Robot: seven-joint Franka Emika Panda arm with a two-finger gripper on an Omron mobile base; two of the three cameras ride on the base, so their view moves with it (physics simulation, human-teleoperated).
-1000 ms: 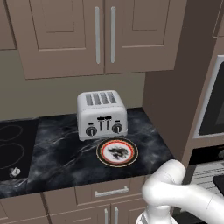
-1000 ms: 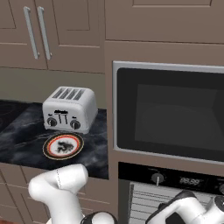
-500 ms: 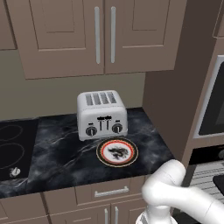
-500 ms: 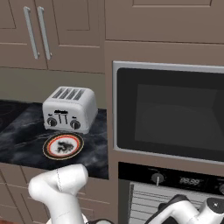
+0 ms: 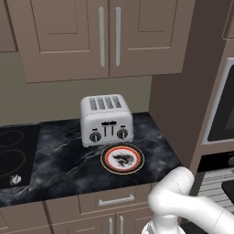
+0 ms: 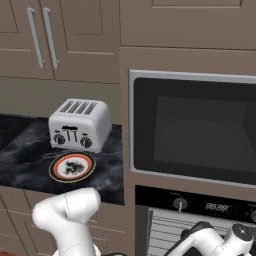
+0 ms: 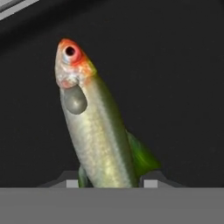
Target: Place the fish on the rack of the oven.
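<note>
The fish, greenish-grey with a pale belly and an orange-red head, stands nose-up in the hand view against a dark background. My gripper is shut on the fish's tail end, one dark tip on each side. In the right base view my wrist hangs low in front of the oven, just below its knob panel. The rack shows there as light-grey wires beside the wrist. The same rack appears at the right edge of the left base view.
A silver toaster stands on the black marble counter, with a round orange-rimmed plate in front of it. A cooktop lies at the far left. Above the oven's panel is a large dark glass front.
My forearm and wrist have sunk slightly lower in front of the oven. Toaster and plate have not moved.
</note>
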